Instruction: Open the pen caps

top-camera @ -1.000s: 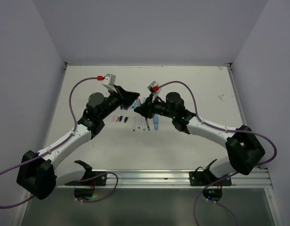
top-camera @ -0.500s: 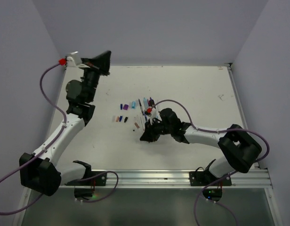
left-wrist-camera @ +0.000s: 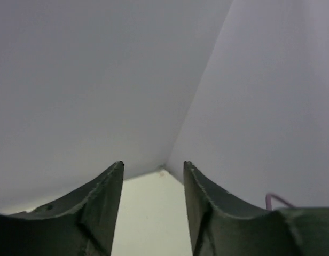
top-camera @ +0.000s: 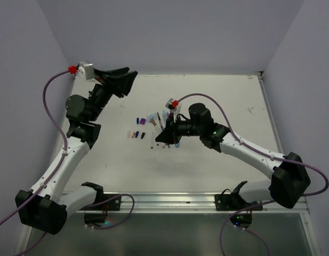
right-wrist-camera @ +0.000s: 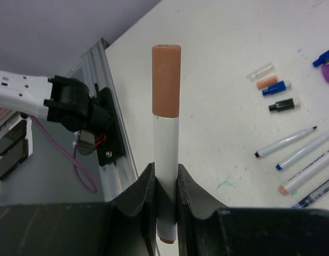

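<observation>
Our right gripper point(right-wrist-camera: 165, 181) is clamped low on a white pen point(right-wrist-camera: 165, 141), orange cap point(right-wrist-camera: 166, 80) on top, above the uncapped pens point(right-wrist-camera: 284, 143) on the table point(right-wrist-camera: 218, 53). Our left gripper point(left-wrist-camera: 153, 173) hangs parted, empty, well away. Pinched that low, the pen could pivot or slip when we tug.
</observation>
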